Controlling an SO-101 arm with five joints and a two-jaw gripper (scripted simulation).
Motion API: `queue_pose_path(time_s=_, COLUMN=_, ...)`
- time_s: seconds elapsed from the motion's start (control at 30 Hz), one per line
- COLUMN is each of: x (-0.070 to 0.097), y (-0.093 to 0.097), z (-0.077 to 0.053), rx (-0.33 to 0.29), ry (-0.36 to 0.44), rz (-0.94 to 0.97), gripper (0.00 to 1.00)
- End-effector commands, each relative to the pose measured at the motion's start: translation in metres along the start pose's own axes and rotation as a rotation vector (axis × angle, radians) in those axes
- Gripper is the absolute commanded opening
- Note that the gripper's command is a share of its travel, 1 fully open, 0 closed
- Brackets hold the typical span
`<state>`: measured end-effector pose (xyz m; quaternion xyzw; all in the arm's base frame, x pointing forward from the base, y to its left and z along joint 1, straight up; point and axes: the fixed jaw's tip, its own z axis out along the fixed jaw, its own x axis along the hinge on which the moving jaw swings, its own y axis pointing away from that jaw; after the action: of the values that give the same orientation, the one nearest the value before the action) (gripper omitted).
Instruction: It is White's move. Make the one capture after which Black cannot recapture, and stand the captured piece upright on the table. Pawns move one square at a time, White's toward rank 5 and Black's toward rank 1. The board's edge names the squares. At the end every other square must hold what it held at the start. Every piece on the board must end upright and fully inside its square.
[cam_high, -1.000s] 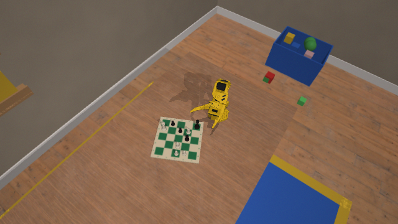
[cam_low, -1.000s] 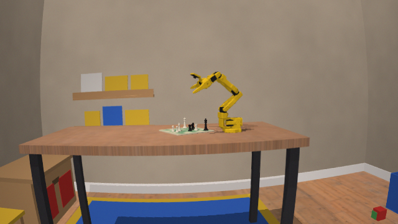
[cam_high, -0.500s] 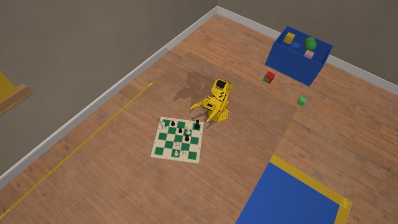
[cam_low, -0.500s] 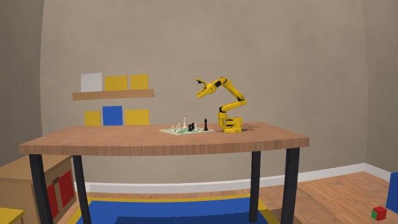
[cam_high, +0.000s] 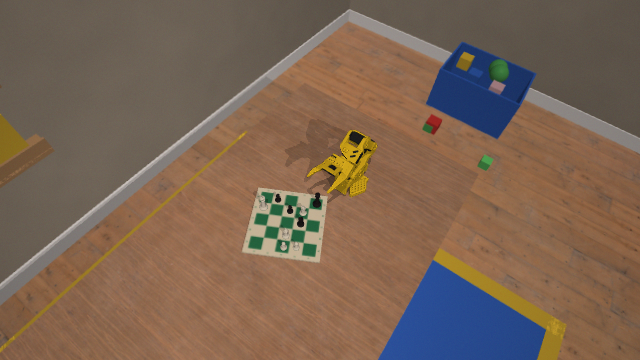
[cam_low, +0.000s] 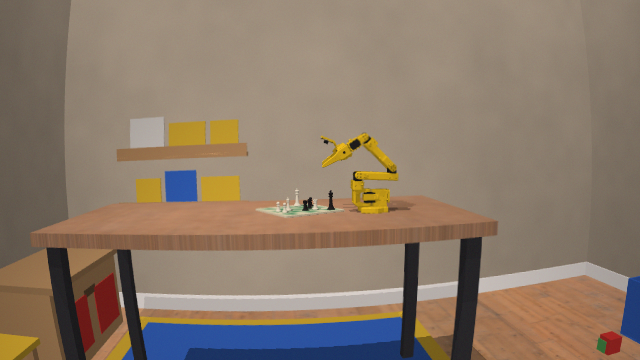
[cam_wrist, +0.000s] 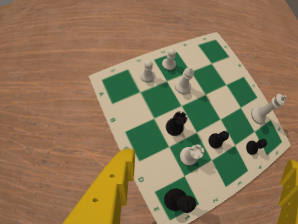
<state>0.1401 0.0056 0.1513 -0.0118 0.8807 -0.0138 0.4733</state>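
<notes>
Blue bin (cam_high: 470, 107) (floor) holds blocks, green ball (cam_high: 498, 70).

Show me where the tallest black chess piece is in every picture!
Top: the tall black piece stands on the board's corner square nearest the yellow arm.
Exterior: it is the rightmost piece, at the board's right end, closest to the arm's base.
Wrist: it is at the bottom, on the nearest green corner square, between the jaws.
Shared landmark: the green-and-cream chessboard.
</notes>
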Motion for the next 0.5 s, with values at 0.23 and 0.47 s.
queue_pose_path(time_s=0.23, x=0.0091, y=-0.0051, z=0.001, rx=0.033, ry=0.003, rz=0.029, gripper=0.4)
queue_pose_path(time_s=0.47, x=0.0091, y=-0.0051, z=0.001, rx=0.033, ry=0.003, rz=0.029, gripper=0.4)
